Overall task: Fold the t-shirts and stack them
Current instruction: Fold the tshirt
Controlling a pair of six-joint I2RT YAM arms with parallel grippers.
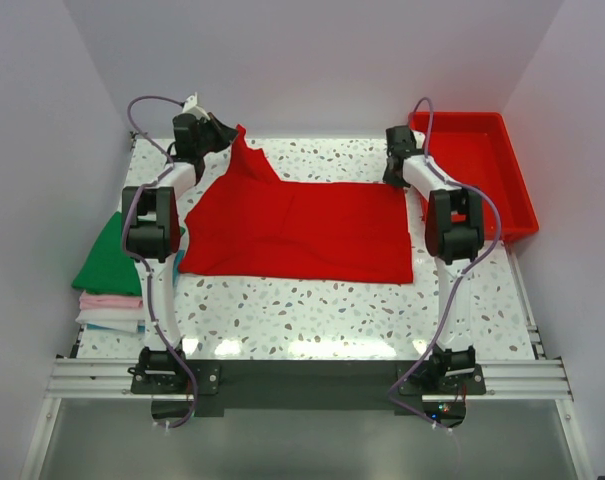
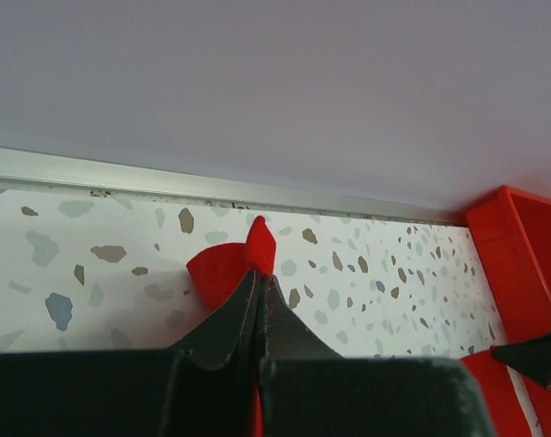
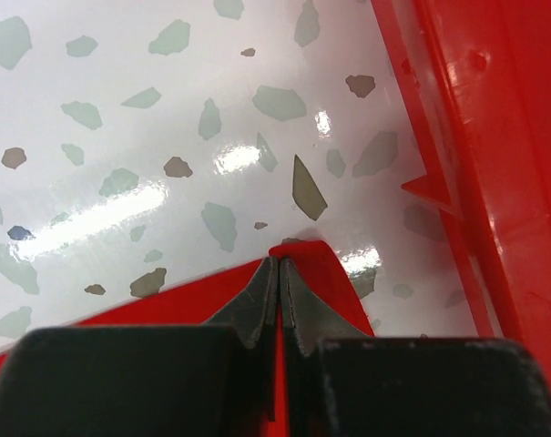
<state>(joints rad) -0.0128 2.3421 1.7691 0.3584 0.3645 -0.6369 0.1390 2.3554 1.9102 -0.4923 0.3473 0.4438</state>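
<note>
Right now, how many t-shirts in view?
5: red t-shirt spread on the table; green t-shirt, pink t-shirt, white t-shirt and teal t-shirt stacked at its left edge. Lower layers show only edges, so more may be hidden.

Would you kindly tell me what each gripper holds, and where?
Both hold the red t-shirt: the left gripper pinches its raised far-left corner, the right gripper its far-right corner.

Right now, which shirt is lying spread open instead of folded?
The red shirt, spread across the middle of the table. The green shirt and pink shirt lie folded in a pile at the left edge.
</note>
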